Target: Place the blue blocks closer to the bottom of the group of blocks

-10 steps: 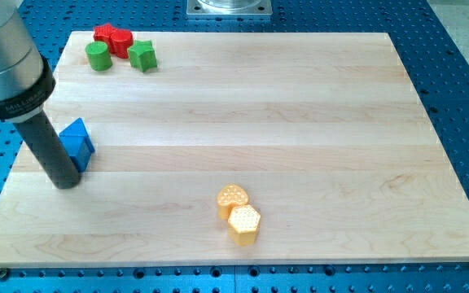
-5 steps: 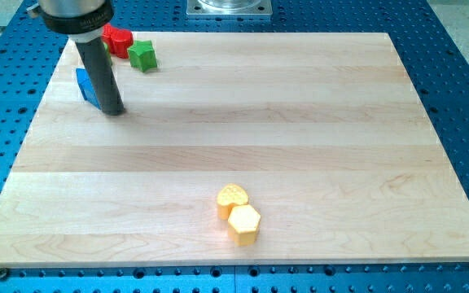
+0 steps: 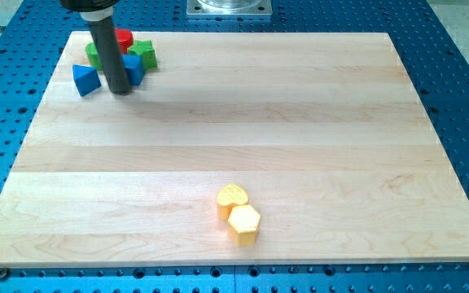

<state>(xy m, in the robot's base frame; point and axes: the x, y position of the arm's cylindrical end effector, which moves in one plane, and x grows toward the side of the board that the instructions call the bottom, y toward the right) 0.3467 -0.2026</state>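
My tip (image 3: pixel 121 89) rests on the board near the view's top left. A blue triangular block (image 3: pixel 85 79) lies just to its left. A second blue block (image 3: pixel 134 69) shows just to the right of the rod, partly hidden by it, touching the group. The group sits behind the rod: a red block (image 3: pixel 124 37), a green star-like block (image 3: pixel 144 52) and a green block (image 3: pixel 93 54) partly hidden by the rod.
A yellow heart block (image 3: pixel 232 198) and a yellow hexagon block (image 3: pixel 243 222) touch each other near the view's bottom centre. The wooden board (image 3: pixel 300 122) lies on a blue perforated table. A metal base plate (image 3: pixel 230 7) is at the view's top.
My tip has moved from the left edge up to the group at the top left. The blue blocks moved up with it and now lie on either side of the rod.
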